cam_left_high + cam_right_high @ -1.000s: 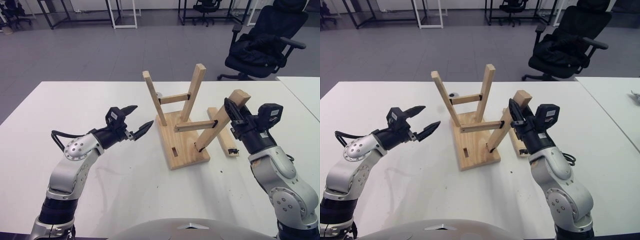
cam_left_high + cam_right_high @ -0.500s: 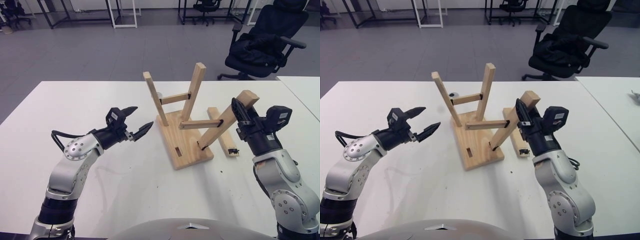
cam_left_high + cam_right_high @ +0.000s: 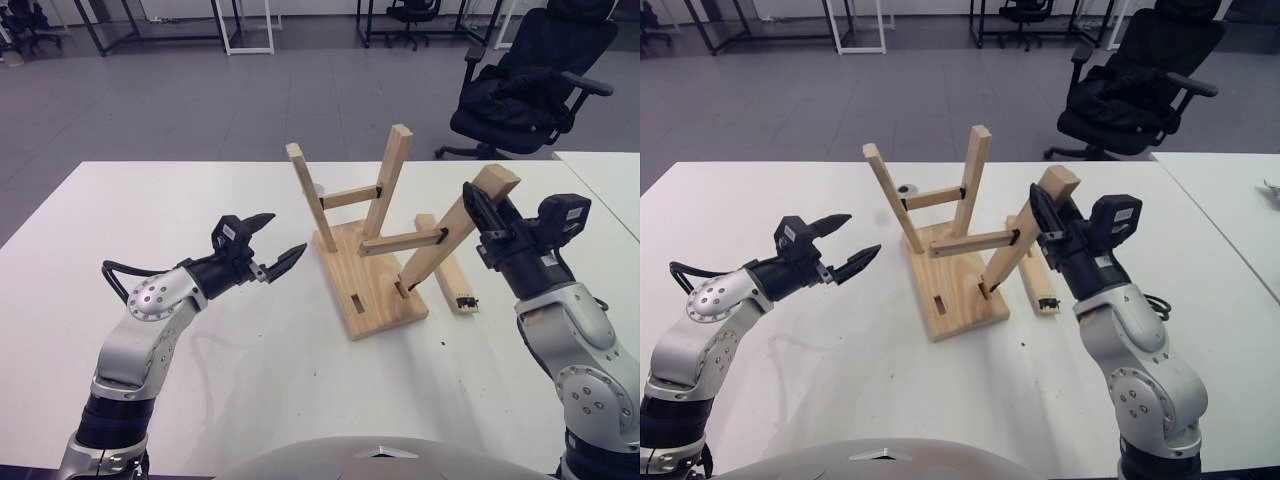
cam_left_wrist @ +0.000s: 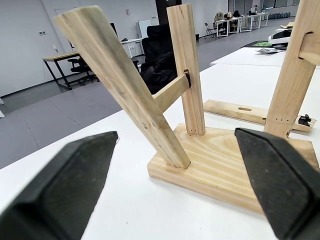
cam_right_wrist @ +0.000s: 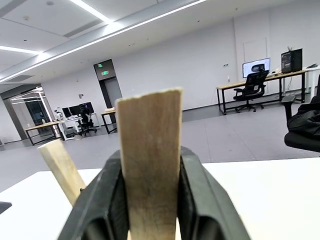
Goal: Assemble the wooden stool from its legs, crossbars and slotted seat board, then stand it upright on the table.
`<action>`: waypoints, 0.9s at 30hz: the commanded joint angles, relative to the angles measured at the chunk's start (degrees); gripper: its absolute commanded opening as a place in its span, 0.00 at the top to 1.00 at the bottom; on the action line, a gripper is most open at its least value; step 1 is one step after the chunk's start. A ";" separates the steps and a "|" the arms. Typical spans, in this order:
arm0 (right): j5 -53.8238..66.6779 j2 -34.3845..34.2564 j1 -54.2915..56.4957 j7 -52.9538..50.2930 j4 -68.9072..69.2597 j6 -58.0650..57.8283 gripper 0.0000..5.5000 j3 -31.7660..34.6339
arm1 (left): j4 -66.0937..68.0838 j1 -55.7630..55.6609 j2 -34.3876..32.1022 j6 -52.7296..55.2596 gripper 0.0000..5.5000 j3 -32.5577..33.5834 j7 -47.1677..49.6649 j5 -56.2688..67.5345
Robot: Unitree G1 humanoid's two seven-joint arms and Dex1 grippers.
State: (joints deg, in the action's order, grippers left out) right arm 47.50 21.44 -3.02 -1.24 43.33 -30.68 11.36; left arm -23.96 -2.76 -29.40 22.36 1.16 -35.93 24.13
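Stool (image 3: 365, 255) stands upturned mid-worktop (image 3: 200, 210) in the eye view, two legs (image 3: 385, 185) seated. The right gripper (image 3: 480, 212) holds a third leg (image 3: 430, 255) tilted, foot at the board (image 3: 385, 305). Left wrist view: the left gripper's (image 4: 172, 175) jaws gape, empty. Right wrist view: jaws clamp the leg's end. Next, I judge, press it upright.

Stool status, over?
Right pincer shut on tilted light wooden leg, foot at rectangular wooden seat board. Left pincer open, touching nothing. Loose wooden slat lies beside board.
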 commanded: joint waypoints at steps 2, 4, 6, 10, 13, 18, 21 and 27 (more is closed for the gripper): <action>0.18 -1.59 -1.58 0.13 0.00 -0.71 0.81 -0.75 | -0.51 0.67 -0.30 0.94 0.22 -0.31 0.06 -0.28; -1.51 -1.76 -2.28 0.83 -0.32 -0.15 0.81 -1.38 | -0.46 0.58 -0.44 0.99 0.22 -0.30 0.03 -0.26; -2.64 -2.03 -2.52 1.36 -0.54 0.40 0.81 -1.73 | -0.41 0.35 -0.56 1.00 0.22 -0.44 -0.07 -0.34; -5.42 -1.83 -2.37 2.78 -1.13 1.09 0.81 -2.73 | -0.44 0.41 -0.80 1.01 0.22 -0.44 -0.19 -0.42; -5.90 -1.98 -2.44 3.11 -1.27 1.12 0.81 -2.28 | -0.51 0.59 -0.85 1.00 0.22 -0.45 -0.16 -0.47; -4.10 -2.16 -2.53 2.32 -0.36 0.59 0.81 -0.01 | -0.49 0.67 -1.04 0.97 0.22 -0.32 -0.30 -0.46; -3.67 -2.05 -2.18 2.19 -0.23 0.11 0.81 0.70 | -0.41 0.50 -1.00 1.10 0.22 -0.31 -0.17 -0.54; -2.89 -2.48 -2.51 3.01 -0.60 -0.79 0.81 -0.34 | -0.40 0.31 -0.68 1.14 0.22 -0.53 0.17 -0.68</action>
State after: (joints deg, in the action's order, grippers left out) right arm 43.75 19.41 -5.15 1.59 42.99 -30.11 11.67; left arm -23.96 -2.63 -29.59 22.62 0.88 -35.75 24.07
